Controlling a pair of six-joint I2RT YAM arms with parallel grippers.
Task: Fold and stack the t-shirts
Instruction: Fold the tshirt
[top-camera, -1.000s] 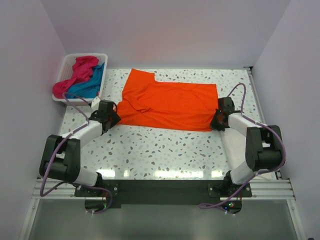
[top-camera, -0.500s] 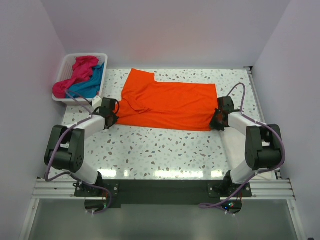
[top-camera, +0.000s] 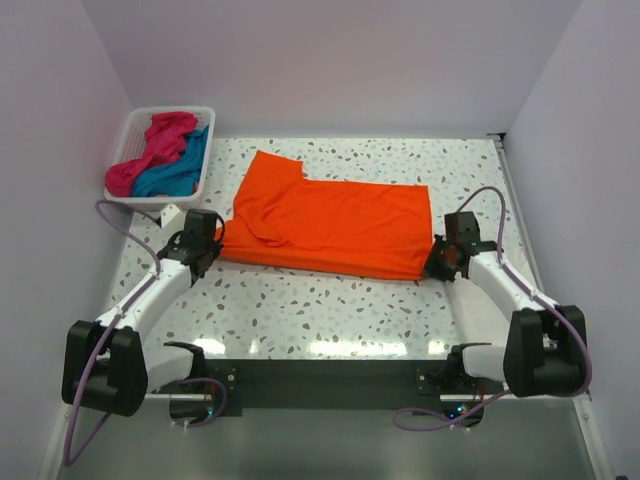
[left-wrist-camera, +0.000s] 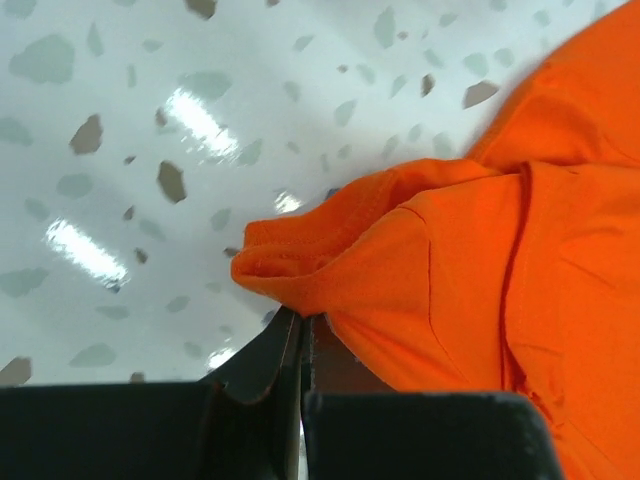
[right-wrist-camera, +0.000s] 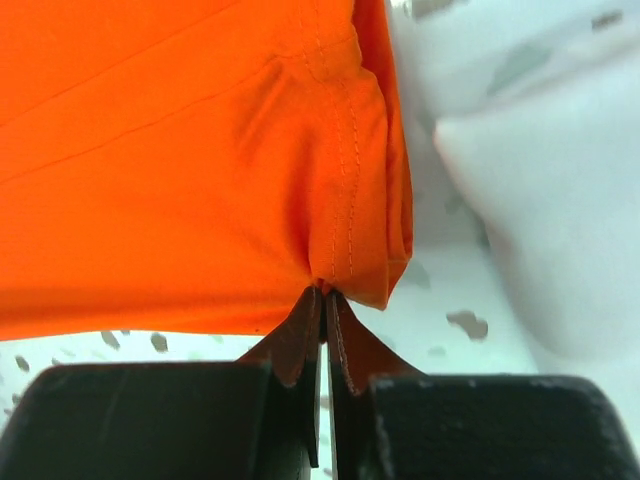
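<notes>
On tabletop (top-camera: 330, 305): orange t-shirt (top-camera: 340, 225) lies spread out, long axis left to right. One sleeve sticks out at the far-left end, with a fold ridge just inside it.
Left tool (top-camera: 214, 244): at the shirt's near-left corner, clamped on a bunched bit of the edge. No gap shows between its fingers.
Left wrist view: cloth puckers into a small roll right at the fingertips (left-wrist-camera: 285, 340). The rest of the shirt runs off to the right, with speckled surface behind it.
Right tool (top-camera: 437, 262): at the shirt's near-right corner, pinched closed on the hem.
Right wrist view: the stitched hem gathers to a point between the fingers, and creases fan out from the pinch.
Near edge of shirt: runs fairly straight from one tool to the other.
Basket (top-camera: 170, 110): white, slatted, at the far-left corner of the tabletop. It is near the orange shirt's left end but not touching it.
Basket contents: magenta-pink t-shirt (top-camera: 165, 132) and teal-blue t-shirt (top-camera: 180, 172), crumpled together. Pink sits mostly far and left, teal near and right.
Arms: both reach in from the near edge, one to each near corner of the shirt.
</notes>
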